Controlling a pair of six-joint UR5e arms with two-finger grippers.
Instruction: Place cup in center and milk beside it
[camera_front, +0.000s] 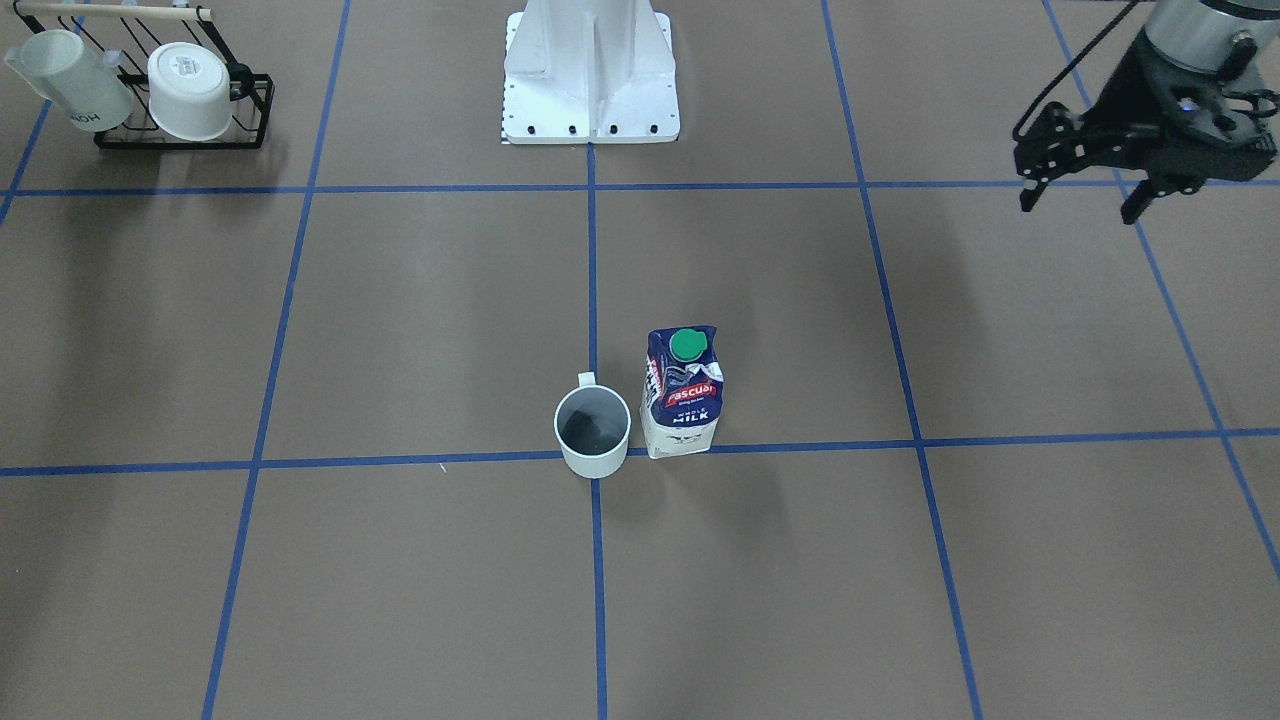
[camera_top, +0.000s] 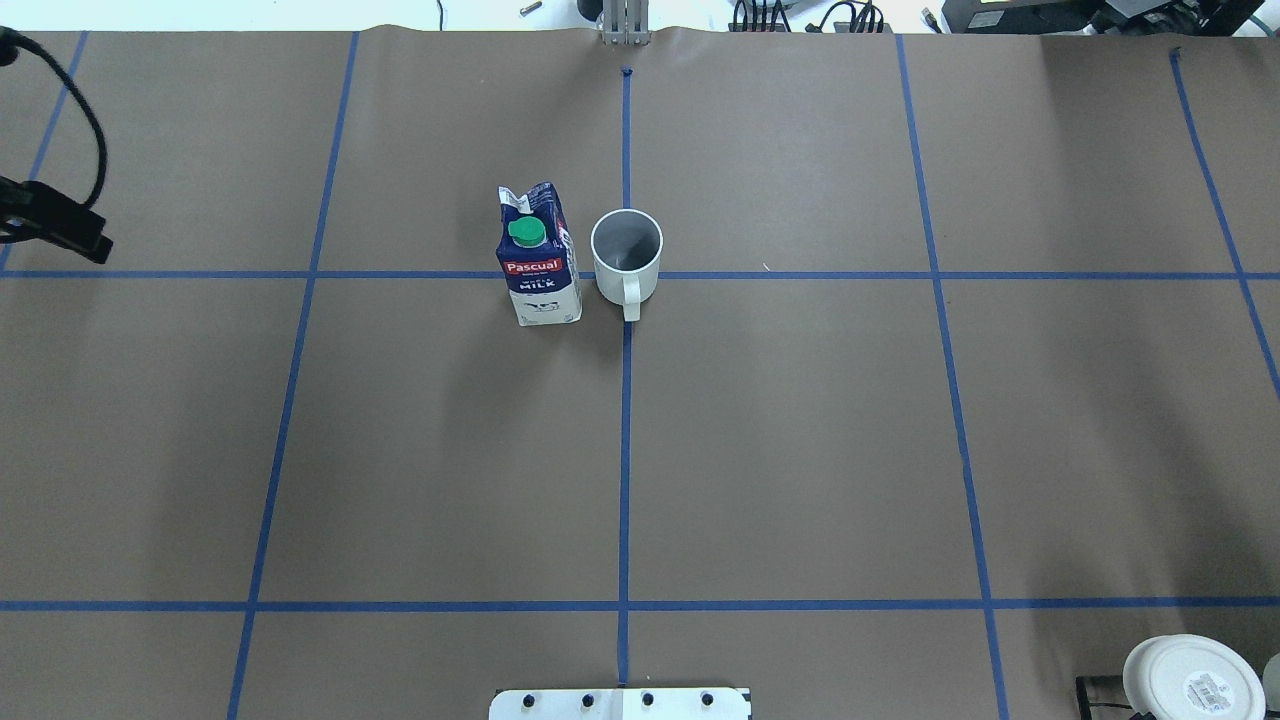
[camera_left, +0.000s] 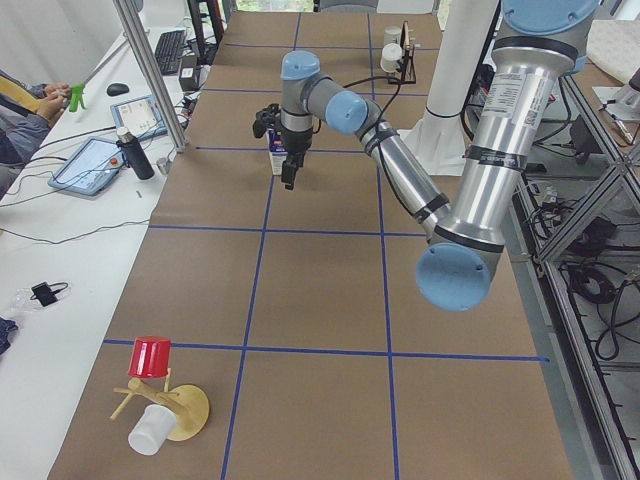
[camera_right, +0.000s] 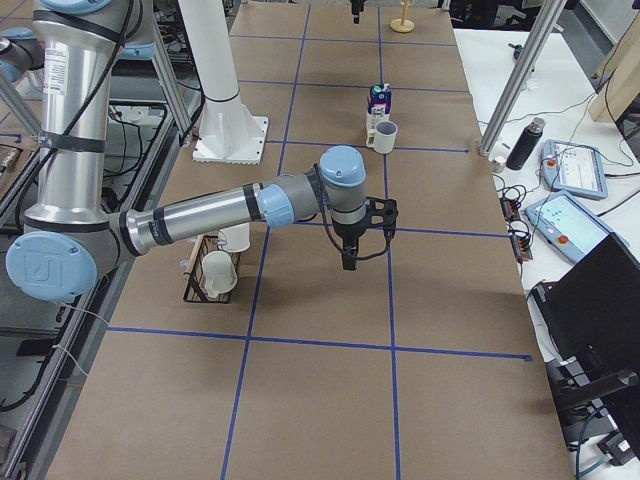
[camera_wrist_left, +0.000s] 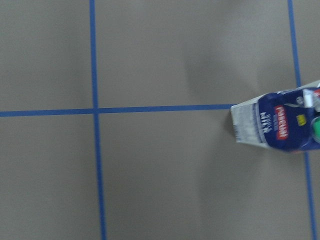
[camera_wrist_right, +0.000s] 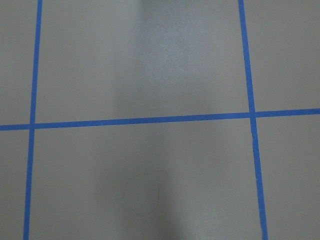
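The cup (camera_front: 593, 430) stands upright on the crossing of two blue tape lines at the table's middle, its handle toward the robot base; it also shows in the overhead view (camera_top: 627, 252). The milk (camera_front: 683, 390) stands upright close beside it on the robot's left, a small gap between them, and shows in the overhead view (camera_top: 538, 255) and the left wrist view (camera_wrist_left: 280, 122). My left gripper (camera_front: 1082, 205) is open and empty, raised well away from both, far to the robot's left. My right gripper (camera_right: 350, 255) hangs over bare table near the rack; it is open.
A black wire rack (camera_front: 250, 110) with two white mugs stands at the robot's right near the base (camera_front: 590, 100). A wooden stand (camera_left: 185, 410) with a red and a white cup sits at the table's left end. Blue tape lines grid the brown table.
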